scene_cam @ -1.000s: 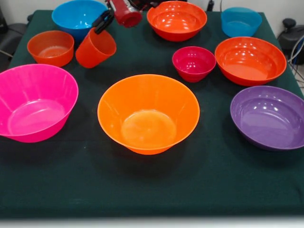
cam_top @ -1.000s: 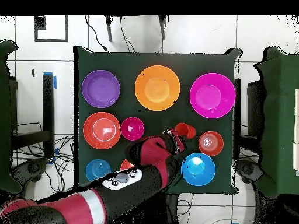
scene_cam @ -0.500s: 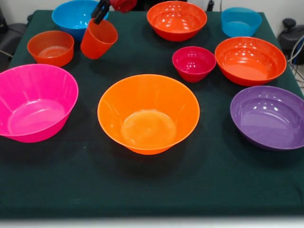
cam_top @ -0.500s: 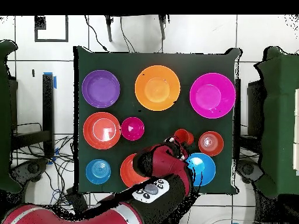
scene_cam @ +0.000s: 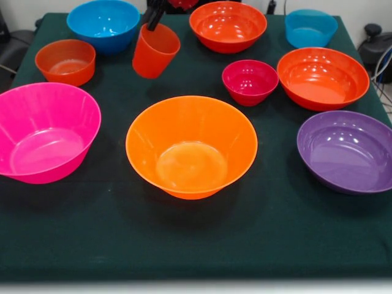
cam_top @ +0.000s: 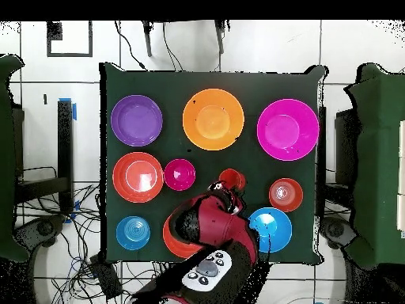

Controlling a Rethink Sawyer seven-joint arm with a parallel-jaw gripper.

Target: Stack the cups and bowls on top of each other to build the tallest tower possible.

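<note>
The pincer (scene_cam: 154,17) pinches the rim of the orange-red cup (scene_cam: 155,51), lifted just behind the big orange bowl (scene_cam: 191,146), whose hollow lies empty, so nothing is stacked yet.

The red and black arm (cam_top: 207,241) reaches over the table, its gripper (scene_cam: 154,18) clamped on the cup's (scene_cam: 155,51) rim.
</note>
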